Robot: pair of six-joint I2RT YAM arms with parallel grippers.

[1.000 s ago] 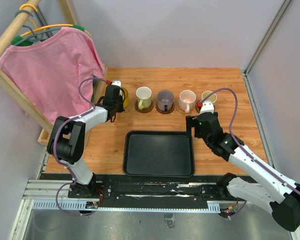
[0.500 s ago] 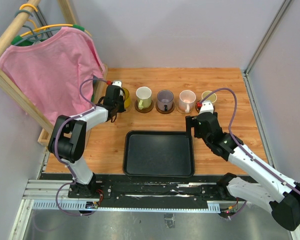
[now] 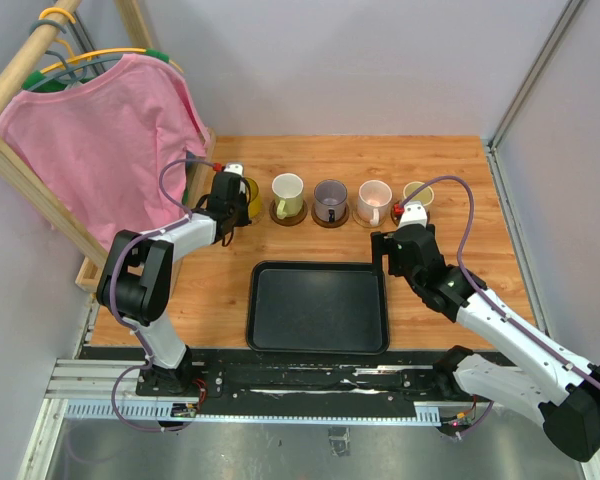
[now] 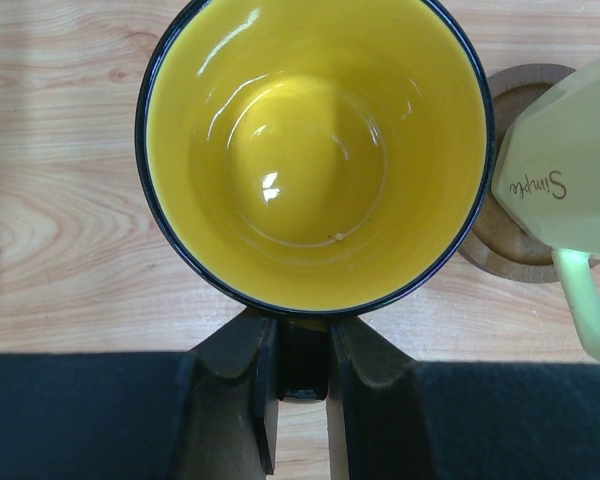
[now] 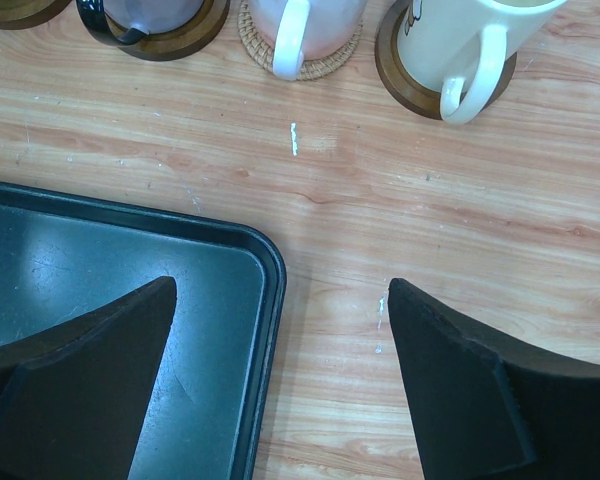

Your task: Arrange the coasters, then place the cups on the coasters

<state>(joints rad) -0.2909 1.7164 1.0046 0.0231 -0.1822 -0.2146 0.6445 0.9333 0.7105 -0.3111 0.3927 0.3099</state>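
Four cups stand in a row on coasters at the back of the table: a pale yellow-cream cup [image 3: 288, 190], a greyish purple cup [image 3: 330, 198], a pale pink cup [image 3: 374, 198] and a cream-white cup [image 3: 417, 193]. At the row's left end is the bright yellow cup [image 3: 248, 194], seen from above in the left wrist view [image 4: 315, 150]. My left gripper [image 4: 302, 365] is shut on its dark handle. The edge of a light coaster shows under it. A brown coaster [image 4: 510, 250] lies under the neighbouring cup [image 4: 570, 170]. My right gripper [image 5: 280, 300] hangs open over the tray's corner, holding nothing.
A black rectangular tray [image 3: 318, 306] lies in front of the row, its right corner under my right gripper [image 3: 385, 258]. A pink shirt [image 3: 100, 140] hangs on a wooden rack [image 3: 40, 190] at the left edge, close to my left arm. Grey walls close in the table.
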